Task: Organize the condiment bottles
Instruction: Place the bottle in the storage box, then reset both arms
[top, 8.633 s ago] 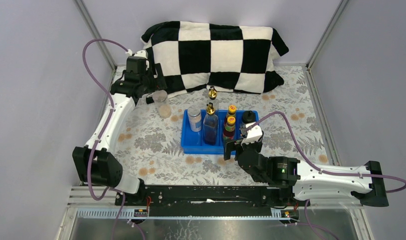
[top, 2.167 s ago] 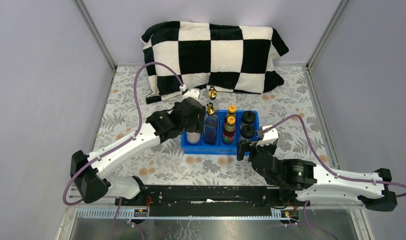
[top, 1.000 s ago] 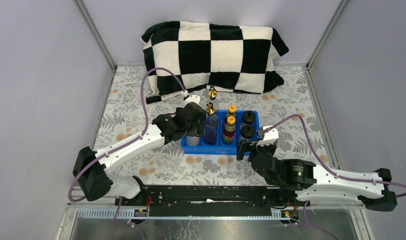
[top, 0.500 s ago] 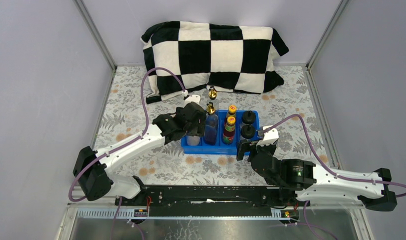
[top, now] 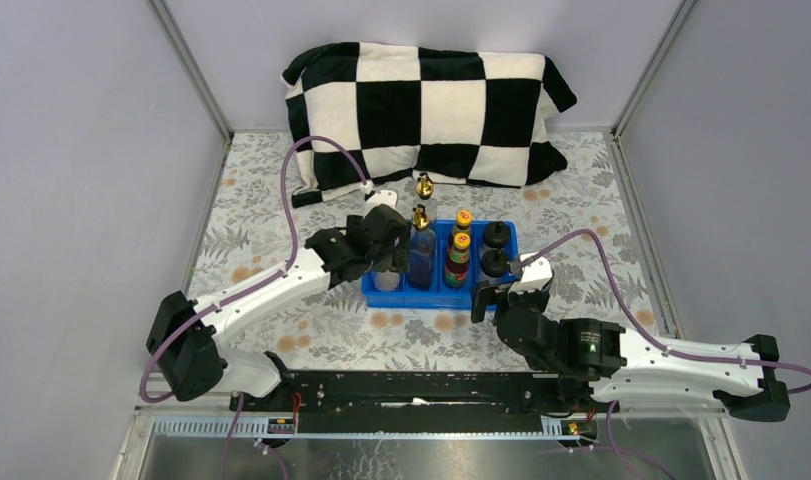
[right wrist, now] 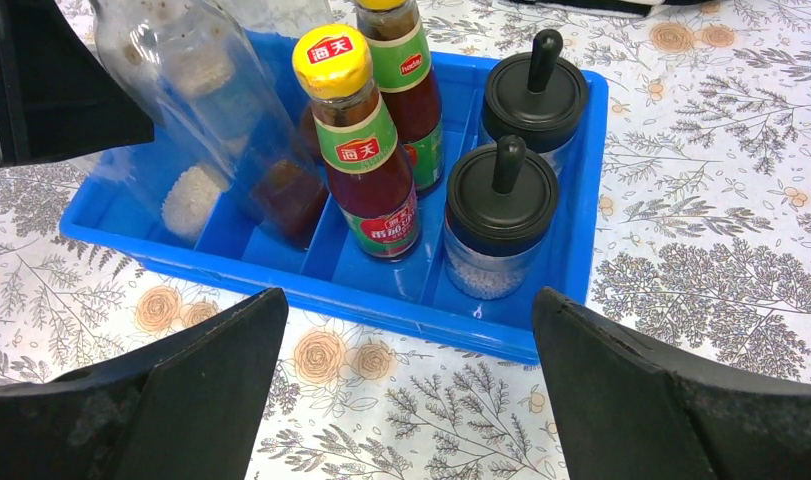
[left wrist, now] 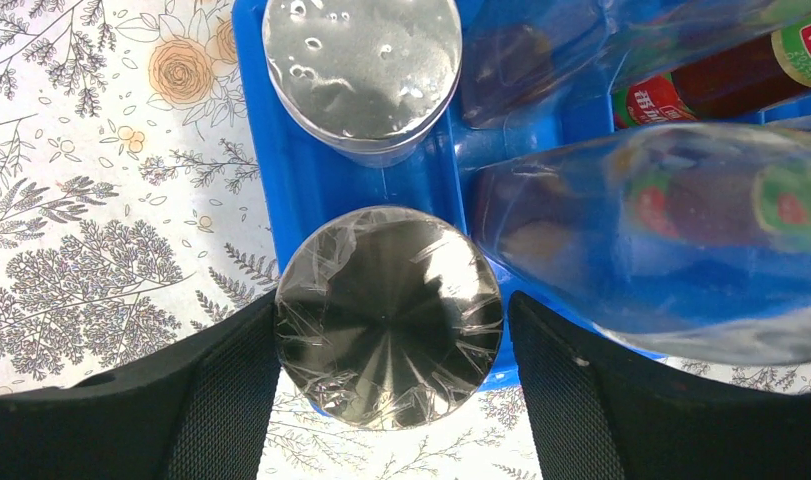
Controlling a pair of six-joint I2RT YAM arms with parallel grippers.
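The blue tray (top: 436,300) holds the condiment bottles. One grey-lidded jar (left wrist: 389,315) stands in its near-left compartment, a second jar (left wrist: 361,65) behind it. My left gripper (left wrist: 393,330) is open astride the near jar; the left finger (left wrist: 221,400) sits at the lid's edge and a gap shows on the right. A clear gold-topped bottle (top: 419,245) stands beside the jars, then two red-brown sauce bottles (right wrist: 366,150) and two black-capped shakers (right wrist: 501,215). Another gold-topped bottle (top: 424,188) stands in the tray, behind the first. My right gripper (right wrist: 406,340) hangs open and unladen over the cloth before the tray.
A black-and-white checkered pillow (top: 426,105) lies along the back of the table. Flowered cloth (top: 281,290) covers the tabletop. Metal frame posts rise at the back corners and grey walls close both sides.
My left jaws have widened around the jar standing in the tray's near-left compartment. Both arms have barely shifted over the last second.
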